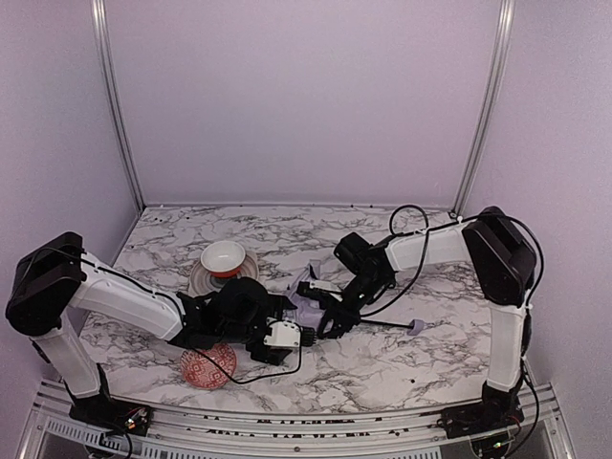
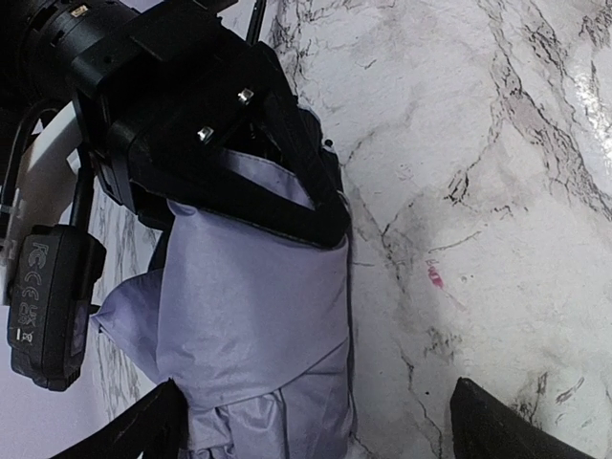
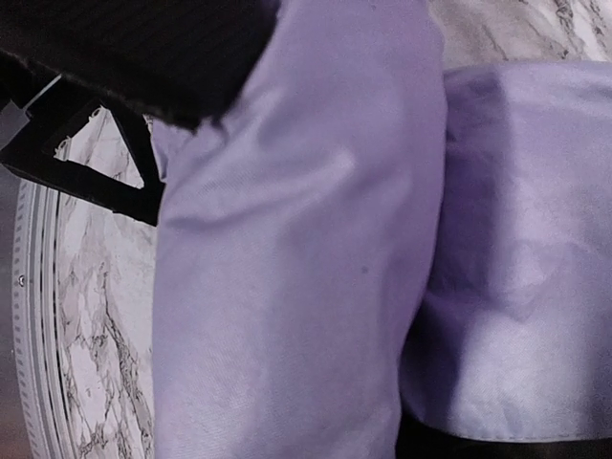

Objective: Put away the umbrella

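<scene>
The umbrella [image 1: 306, 304] is a bundle of pale lavender fabric lying mid-table. Its thin black shaft runs right to a small lavender knob [image 1: 418, 326]. My right gripper [image 1: 327, 312] comes in from the right and is shut on the fabric. In the left wrist view its black fingers [image 2: 287, 206] clamp across the cloth [image 2: 249, 306]. The fabric [image 3: 306, 287] fills the right wrist view and hides that gripper's fingertips. My left gripper [image 1: 304, 336] is at the bundle's near left side. It is open wide [image 2: 320, 430], with the fabric by its left finger [image 2: 143, 435].
A red-rimmed white bowl [image 1: 223, 256] sits on a plate [image 1: 203, 280] left of centre. A red patterned bowl [image 1: 208, 367] lies near the front edge under my left arm. There is a small pink mark [image 2: 435, 277] on the marble table [image 1: 402, 363].
</scene>
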`<act>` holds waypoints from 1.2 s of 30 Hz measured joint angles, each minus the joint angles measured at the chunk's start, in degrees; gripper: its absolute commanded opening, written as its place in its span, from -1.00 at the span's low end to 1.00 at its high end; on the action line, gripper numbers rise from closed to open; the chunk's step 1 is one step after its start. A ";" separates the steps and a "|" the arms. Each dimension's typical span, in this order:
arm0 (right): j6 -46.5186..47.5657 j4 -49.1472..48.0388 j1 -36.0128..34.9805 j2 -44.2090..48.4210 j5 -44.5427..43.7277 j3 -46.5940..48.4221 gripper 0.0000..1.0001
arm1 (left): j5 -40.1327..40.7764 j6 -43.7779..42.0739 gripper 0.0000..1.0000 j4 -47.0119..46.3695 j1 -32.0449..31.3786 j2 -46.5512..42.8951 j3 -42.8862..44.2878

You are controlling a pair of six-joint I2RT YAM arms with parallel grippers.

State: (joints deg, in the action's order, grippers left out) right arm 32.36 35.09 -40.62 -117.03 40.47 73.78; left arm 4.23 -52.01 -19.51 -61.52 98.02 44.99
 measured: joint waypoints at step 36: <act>-5.46 4.83 0.81 -2.32 7.08 3.65 0.17 | 2.54 -0.68 -0.20 11.63 1.14 9.40 12.13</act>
State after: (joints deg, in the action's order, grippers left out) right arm 26.89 39.92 -39.81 -119.35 47.55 77.43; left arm 6.76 -52.69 -7.88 -60.38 107.42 57.12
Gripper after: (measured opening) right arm 0.519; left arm 0.427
